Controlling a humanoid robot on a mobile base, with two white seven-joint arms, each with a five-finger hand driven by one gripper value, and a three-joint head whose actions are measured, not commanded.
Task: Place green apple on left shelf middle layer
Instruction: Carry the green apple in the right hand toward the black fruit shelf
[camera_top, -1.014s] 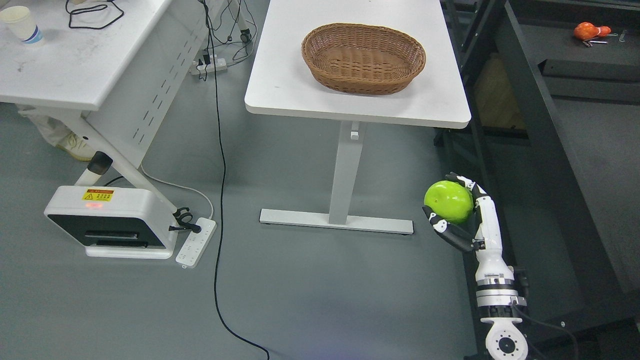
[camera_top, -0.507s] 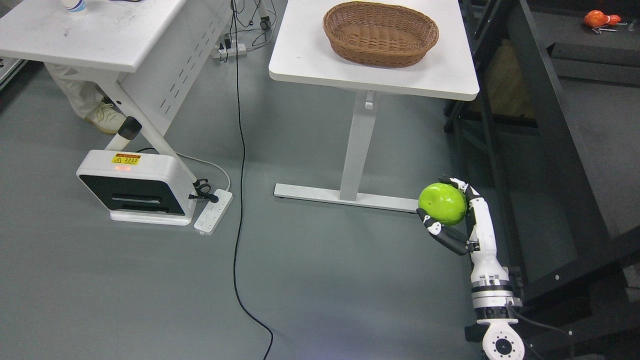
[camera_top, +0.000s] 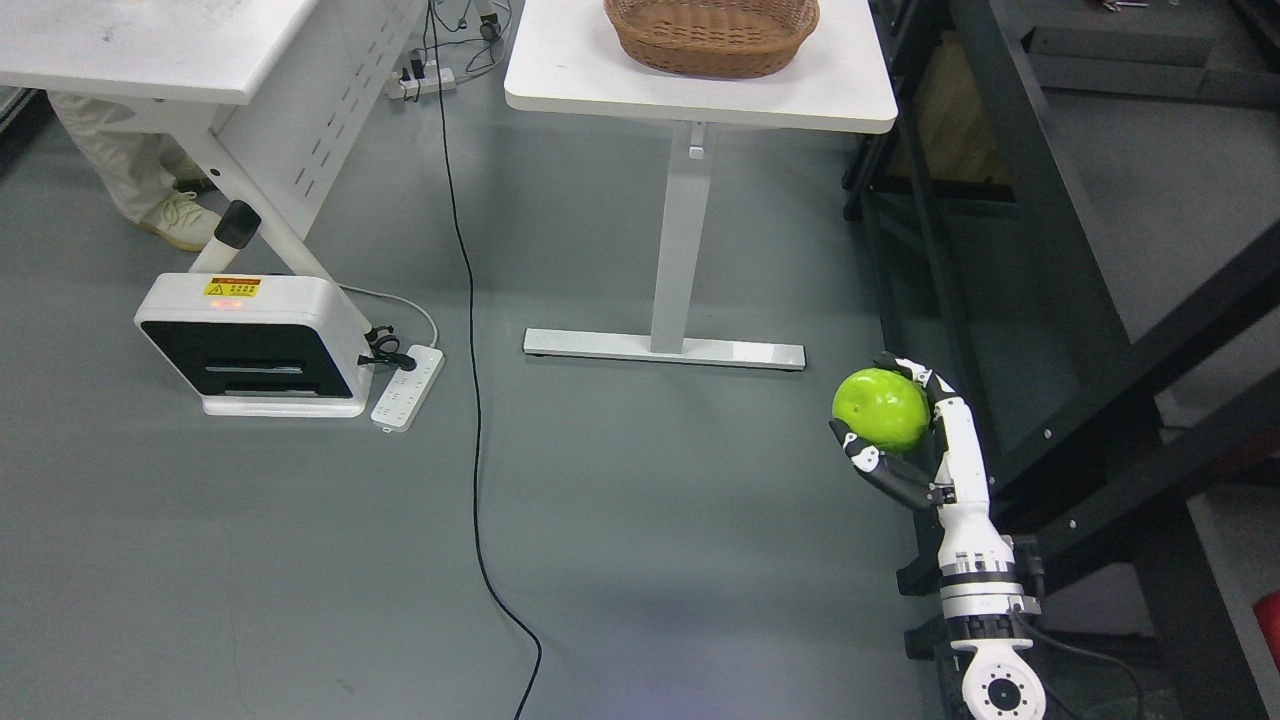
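Note:
My right hand (camera_top: 895, 425) comes up from the lower right and is shut on a green apple (camera_top: 879, 409), holding it above the grey floor. The black shelf frame (camera_top: 1050, 240) stands just to the right of the hand, its grey shelf boards (camera_top: 1180, 200) slanting across the right side. The left arm is out of view.
A white table (camera_top: 700, 95) with a wicker basket (camera_top: 712, 35) stands at the top middle, its leg and foot (camera_top: 664, 348) left of my hand. A second white table (camera_top: 150, 50), a white device (camera_top: 250, 345), a power strip (camera_top: 408, 373), a black cable (camera_top: 474, 380) and a person's legs (camera_top: 140, 180) are at left.
The whole picture has shifted: the camera has moved back, so tables and basket slid up and the shelf frame shows larger. The hand still holds the apple the same way.

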